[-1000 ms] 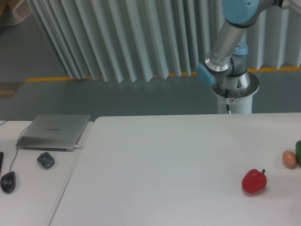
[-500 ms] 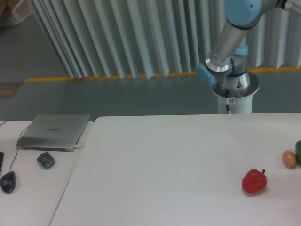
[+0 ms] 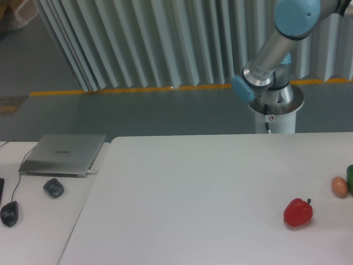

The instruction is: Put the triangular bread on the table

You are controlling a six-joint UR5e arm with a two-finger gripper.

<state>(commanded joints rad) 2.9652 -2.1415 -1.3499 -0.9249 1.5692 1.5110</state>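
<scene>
The triangular bread is out of view. The white table (image 3: 198, 187) fills the lower right of the camera view. Only the arm's base and lower links (image 3: 270, 61) show behind the table's far edge, rising out of the top right corner. The gripper itself is outside the frame.
A red bell pepper (image 3: 298, 212) lies on the table at the right, with a small brownish egg-shaped item (image 3: 339, 186) and a green object (image 3: 350, 178) at the right edge. On the adjoining desk at left sit a closed laptop (image 3: 63, 154) and two mice (image 3: 53, 187).
The arm's upper joint and link have swung to the right, toward the frame's edge. The objects on the table have not moved.
</scene>
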